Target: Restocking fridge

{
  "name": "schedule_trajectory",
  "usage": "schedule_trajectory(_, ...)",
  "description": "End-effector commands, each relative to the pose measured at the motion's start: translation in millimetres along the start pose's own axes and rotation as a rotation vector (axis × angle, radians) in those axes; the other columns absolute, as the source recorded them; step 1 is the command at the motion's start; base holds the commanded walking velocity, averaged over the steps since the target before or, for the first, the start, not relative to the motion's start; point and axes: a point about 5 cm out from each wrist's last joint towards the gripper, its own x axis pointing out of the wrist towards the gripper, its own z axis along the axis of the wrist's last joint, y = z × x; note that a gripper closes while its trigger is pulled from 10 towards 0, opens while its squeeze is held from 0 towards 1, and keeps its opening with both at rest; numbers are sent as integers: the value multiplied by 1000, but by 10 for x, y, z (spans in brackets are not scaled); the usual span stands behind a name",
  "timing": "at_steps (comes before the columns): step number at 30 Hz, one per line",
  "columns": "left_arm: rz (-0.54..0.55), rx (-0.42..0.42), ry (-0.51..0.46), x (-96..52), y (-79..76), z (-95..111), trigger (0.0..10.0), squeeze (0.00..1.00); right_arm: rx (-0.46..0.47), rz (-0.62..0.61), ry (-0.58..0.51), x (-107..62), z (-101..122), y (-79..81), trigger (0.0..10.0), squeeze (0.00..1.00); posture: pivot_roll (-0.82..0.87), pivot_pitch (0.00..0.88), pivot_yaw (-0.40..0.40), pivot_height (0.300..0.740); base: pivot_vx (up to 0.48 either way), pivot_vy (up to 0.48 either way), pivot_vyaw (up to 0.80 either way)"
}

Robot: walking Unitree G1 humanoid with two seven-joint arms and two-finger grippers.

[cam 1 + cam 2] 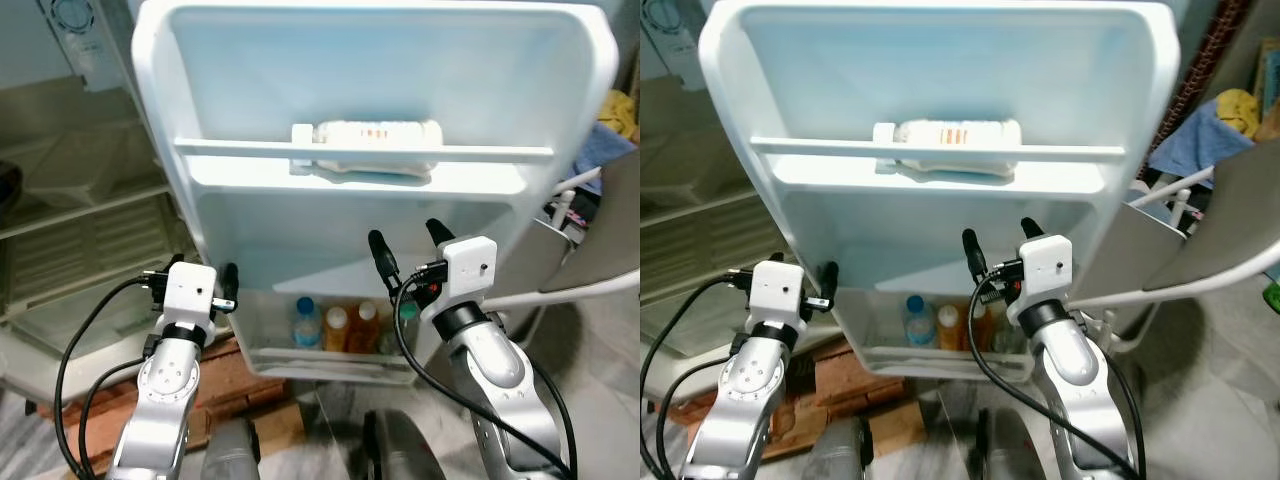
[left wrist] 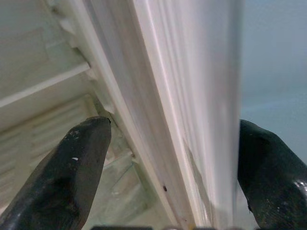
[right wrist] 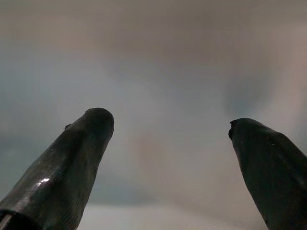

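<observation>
White and pale blue all around: the open fridge door (image 1: 250, 110) faces the robot, with the dim fridge interior (image 1: 70, 200) off to its left. From the left eye, a white bottle (image 1: 375, 135) lies on its side on the upper door shelf (image 1: 360, 152), long axis running along the rail. Down low, the bottom door shelf (image 1: 330, 362) holds small bottles (image 1: 335, 325) standing upright. The right gripper (image 1: 410, 250) hovers fingers spread in front of the door panel, between the two shelves and just above the small bottles. It looks the nearer arm for either shelf.

Over to the right eye, where the left gripper (image 1: 805, 275) sits at the door's hinge-side edge.

Left wrist now: fingers (image 2: 67, 177) wide apart and straddling the door's edge (image 2: 182, 120), one on the interior side, one on the panel side, holding nothing.

Right wrist: fingers (image 3: 72, 158) spread wide, empty, pointed at blurred pale door panel.
</observation>
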Motion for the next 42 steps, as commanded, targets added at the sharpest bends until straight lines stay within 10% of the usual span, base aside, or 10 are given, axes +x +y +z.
schedule_trajectory(1, 43, 6, -9, 5, 96, 15, 10000, 0, -2, 10, 3, -2, -6, -4, 10000, 0, 62, 0, 5, 659, 0, 0, 0)
schedule_trajectory(42, 33, 17, -1, 21, 84, 7, 10000, 0, -30, 120, 23, -6, -64, 103, 10000, 0, 63, 0, 5, 701, -188, 0, 0)
